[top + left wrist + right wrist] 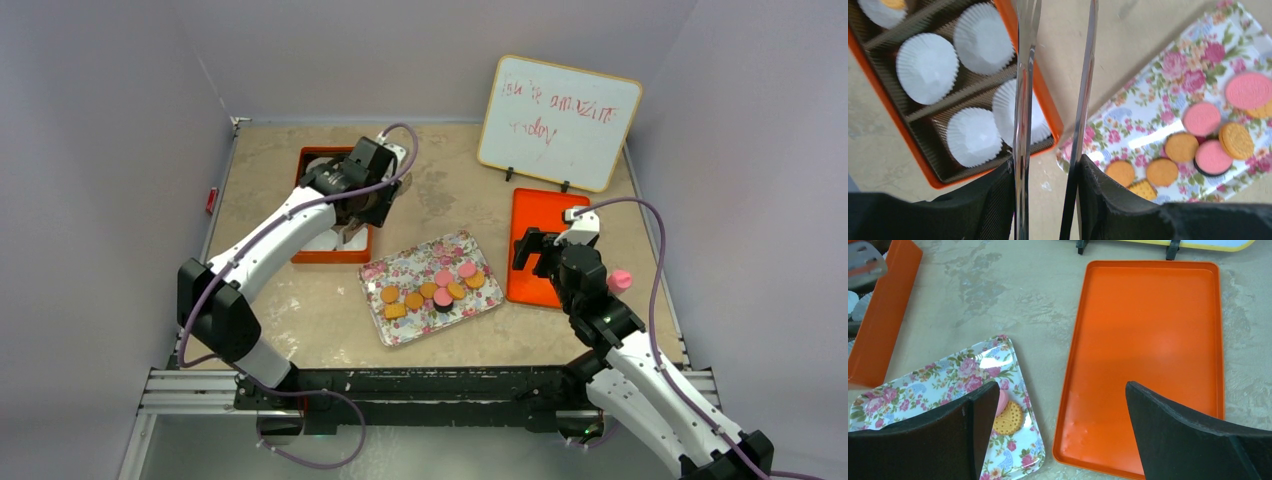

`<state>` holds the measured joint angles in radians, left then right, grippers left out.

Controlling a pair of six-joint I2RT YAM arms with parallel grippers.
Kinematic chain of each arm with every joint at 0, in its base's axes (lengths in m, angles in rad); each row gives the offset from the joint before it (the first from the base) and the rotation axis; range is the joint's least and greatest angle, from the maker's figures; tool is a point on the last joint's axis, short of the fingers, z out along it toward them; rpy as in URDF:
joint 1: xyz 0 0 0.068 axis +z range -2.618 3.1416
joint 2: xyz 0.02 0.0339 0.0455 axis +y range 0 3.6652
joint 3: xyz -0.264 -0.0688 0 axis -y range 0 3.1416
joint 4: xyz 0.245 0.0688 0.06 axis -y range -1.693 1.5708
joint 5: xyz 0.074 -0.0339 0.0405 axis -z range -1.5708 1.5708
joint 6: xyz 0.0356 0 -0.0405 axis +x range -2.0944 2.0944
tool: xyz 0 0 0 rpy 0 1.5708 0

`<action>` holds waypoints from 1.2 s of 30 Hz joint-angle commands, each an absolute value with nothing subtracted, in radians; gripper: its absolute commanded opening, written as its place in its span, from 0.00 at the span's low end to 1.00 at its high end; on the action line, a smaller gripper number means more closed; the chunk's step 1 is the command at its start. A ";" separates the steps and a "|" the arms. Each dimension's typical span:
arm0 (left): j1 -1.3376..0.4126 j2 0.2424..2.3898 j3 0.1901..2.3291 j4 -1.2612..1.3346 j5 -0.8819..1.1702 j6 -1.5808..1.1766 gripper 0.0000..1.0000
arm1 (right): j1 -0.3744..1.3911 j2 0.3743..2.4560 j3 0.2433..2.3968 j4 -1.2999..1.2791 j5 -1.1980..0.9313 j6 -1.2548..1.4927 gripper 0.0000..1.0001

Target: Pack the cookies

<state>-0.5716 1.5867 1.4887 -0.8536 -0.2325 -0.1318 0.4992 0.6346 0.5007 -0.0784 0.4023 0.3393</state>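
Observation:
Several cookies (435, 288), orange-tan and pink with one square tan, lie on a floral tray (380, 270). In the left wrist view the cookies (1202, 119) sit to the right on the floral tray (1158, 85). My left gripper (350, 225) is shut on metal tongs (1023, 100), whose blades are apart and empty above the near corner of the orange box (1048, 107). The box holds white paper cups (927, 68); one cup at the top left holds an orange-tan cookie (893, 4). My right gripper (1060, 390) is open and empty over the orange lid (1148, 330). A yellow patterned cookie (1009, 418) shows beside its left finger.
A whiteboard (558, 120) with red writing stands at the back right, behind the orange lid (540, 215). The orange box (305, 160) sits at the back left under my left arm. Purple-grey walls close in on three sides.

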 commanded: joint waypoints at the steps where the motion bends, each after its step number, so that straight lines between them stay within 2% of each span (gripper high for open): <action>1: -0.599 1.505 1.414 -0.819 -0.153 -0.170 0.41 | 0.500 0.629 0.540 -0.088 0.412 0.340 0.99; 11: -0.735 1.470 1.301 -0.755 -0.068 -0.209 0.40 | 0.500 0.622 0.556 -0.104 0.409 0.340 0.99; 24: -0.937 1.543 1.289 -0.737 -0.118 -0.219 0.41 | 0.500 0.641 0.563 -0.099 0.401 0.340 0.99; 36: -1.029 1.601 1.329 -0.770 -0.183 -0.231 0.41 | 0.500 0.633 0.558 -0.100 0.401 0.344 0.99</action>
